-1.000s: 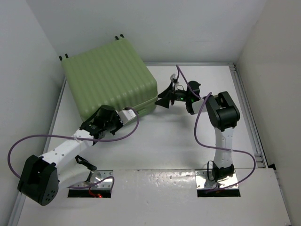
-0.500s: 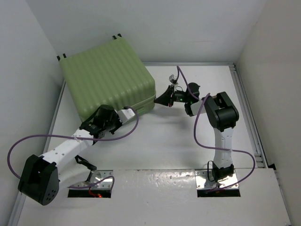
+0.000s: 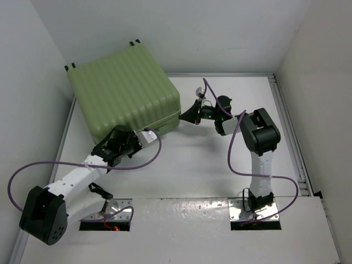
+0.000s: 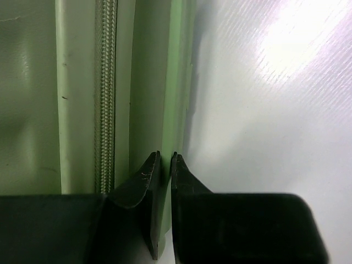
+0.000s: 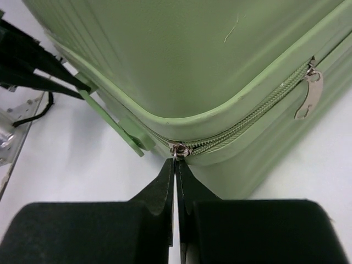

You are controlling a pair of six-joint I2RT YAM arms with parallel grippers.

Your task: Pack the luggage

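White table point(image 3: 209, 165), walls close round it; green luggage point(image 3: 124, 93) lying shut at the far left.
Luggage: ribbed shell uppermost, black wheels point(image 3: 135, 42) toward the back wall, closed zipper point(image 4: 105, 82) running along its near side. Left gripper point(image 3: 148, 133): at the near side of the case, fingers pressed together on the flat green side handle point(image 5: 110, 118), which stands out from the shell. Right gripper point(image 3: 185, 116): at the near right corner, jaws clamped on a zipper pull point(image 5: 177, 149) seated on the rounded corner. Second pull point(image 5: 308, 96): hanging free further along the right side, nothing touching it.
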